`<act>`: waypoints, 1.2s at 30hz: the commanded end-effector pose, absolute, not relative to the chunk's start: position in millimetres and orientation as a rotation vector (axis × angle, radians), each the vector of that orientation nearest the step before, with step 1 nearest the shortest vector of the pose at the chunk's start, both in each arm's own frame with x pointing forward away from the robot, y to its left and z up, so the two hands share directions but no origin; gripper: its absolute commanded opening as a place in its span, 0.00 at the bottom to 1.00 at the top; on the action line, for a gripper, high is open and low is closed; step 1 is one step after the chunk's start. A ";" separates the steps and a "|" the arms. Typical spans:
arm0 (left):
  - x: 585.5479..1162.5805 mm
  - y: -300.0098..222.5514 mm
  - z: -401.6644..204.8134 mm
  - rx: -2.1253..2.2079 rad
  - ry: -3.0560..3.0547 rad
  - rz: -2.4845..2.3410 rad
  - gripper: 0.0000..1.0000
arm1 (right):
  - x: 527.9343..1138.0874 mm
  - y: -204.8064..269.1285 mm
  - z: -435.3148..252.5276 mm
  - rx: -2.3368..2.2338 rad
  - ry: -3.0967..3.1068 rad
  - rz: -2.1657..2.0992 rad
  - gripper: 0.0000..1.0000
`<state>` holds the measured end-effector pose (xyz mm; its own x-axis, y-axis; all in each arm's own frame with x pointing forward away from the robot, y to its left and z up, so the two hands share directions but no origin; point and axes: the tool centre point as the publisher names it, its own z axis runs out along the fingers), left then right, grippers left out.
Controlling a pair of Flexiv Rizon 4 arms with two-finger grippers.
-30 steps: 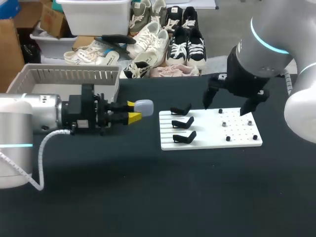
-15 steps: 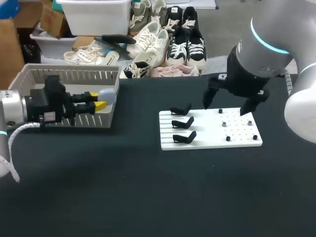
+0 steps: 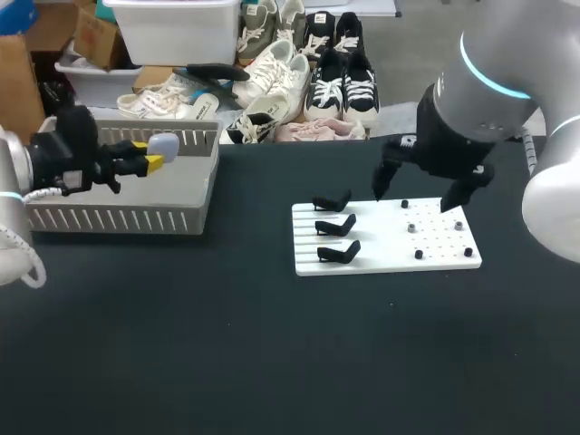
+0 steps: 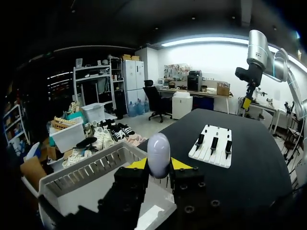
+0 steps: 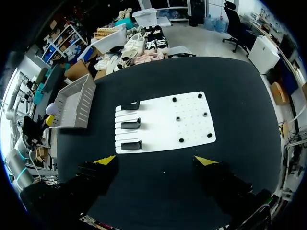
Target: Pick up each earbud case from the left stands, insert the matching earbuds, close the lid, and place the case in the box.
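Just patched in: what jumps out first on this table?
The left gripper holds a pale blue earbud case over the grey slatted box at the table's far left. On the white board mid-table, all three black stands are empty, with the right gripper open above it.

Table (image 3: 272,362): black top, matte. Two items rest directly on it.
1. Grey slatted box (image 3: 118,219), far left, upright, open side up.
2. White board (image 3: 381,246), right of centre, lying flat, well apart from the box. It carries three black stands (image 3: 332,201) along its left side and small pegs (image 3: 418,255) across its right half.
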<state>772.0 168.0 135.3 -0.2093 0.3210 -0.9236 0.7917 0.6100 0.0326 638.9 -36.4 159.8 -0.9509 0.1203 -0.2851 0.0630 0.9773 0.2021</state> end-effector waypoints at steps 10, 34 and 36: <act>809.1 178.5 101.8 0.911 2.011 -0.609 0.00 | 636.7 -37.3 160.1 0.136 2.820 0.274 1.00; 777.3 154.9 132.5 1.050 1.941 -0.588 1.00 | 636.7 -37.3 160.1 0.136 2.820 0.274 1.00; 772.3 141.6 138.8 1.093 1.903 -0.616 1.00 | 636.7 -37.3 160.1 0.136 2.820 0.274 1.00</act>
